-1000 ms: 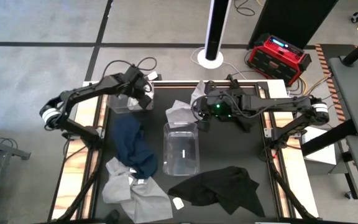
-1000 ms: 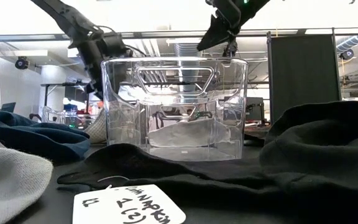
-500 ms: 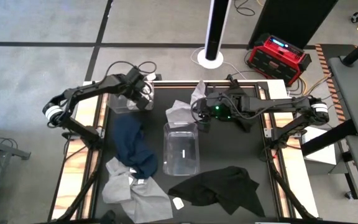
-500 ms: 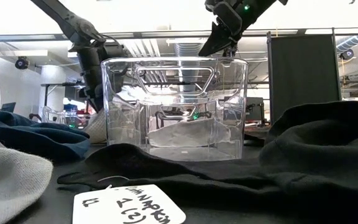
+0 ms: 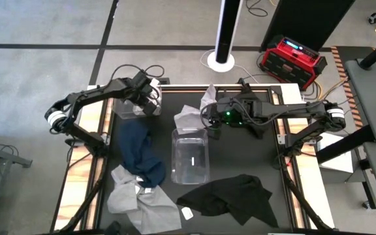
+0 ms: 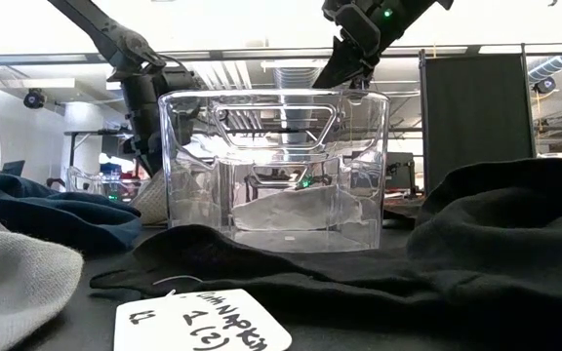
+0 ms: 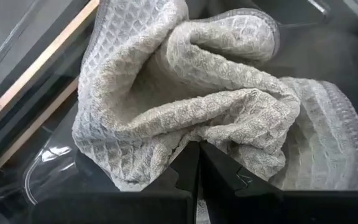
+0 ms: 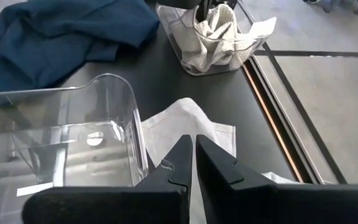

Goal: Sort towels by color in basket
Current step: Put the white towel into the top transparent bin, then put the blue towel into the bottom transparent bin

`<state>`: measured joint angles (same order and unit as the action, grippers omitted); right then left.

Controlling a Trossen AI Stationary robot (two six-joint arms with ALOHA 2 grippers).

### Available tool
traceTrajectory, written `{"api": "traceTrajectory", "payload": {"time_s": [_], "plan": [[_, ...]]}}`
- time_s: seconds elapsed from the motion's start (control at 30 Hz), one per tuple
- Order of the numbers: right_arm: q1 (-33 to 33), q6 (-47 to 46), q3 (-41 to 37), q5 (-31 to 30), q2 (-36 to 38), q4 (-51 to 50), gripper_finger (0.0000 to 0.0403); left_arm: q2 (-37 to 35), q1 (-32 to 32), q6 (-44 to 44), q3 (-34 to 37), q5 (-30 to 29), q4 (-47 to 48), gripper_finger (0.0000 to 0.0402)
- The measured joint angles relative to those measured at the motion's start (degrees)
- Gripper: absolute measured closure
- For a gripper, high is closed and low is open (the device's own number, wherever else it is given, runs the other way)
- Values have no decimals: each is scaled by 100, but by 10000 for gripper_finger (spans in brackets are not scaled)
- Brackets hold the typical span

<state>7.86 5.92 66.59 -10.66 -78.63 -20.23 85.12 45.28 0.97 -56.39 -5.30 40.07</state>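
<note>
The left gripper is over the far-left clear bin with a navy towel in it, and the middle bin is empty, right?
Not quite. The towel in the far-left bin under the left gripper is light grey waffle cloth, not navy, as the left wrist view shows. The middle bin holds no towel, as the high view shows.

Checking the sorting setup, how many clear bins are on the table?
2: one bin at the table's middle, another bin at the far left with a towel inside.

A clear plastic bin [image 5: 190,156] sits mid-table. A dark blue towel [image 5: 138,151] lies left of it. A crumpled black towel [image 5: 230,196] lies in front.
</note>
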Motion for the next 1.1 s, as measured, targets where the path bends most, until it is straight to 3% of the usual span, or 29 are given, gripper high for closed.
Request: {"api": "traceTrajectory", "payload": {"time_s": [0.57, 1.1], "plan": [[-11, -160, -26, 2, 0, 0, 390, 2, 22, -44, 226, 150, -25, 401], [-11, -237, -27, 3, 0, -49, 390, -502, -9, -302, -399, 106, 762, 402]]}}
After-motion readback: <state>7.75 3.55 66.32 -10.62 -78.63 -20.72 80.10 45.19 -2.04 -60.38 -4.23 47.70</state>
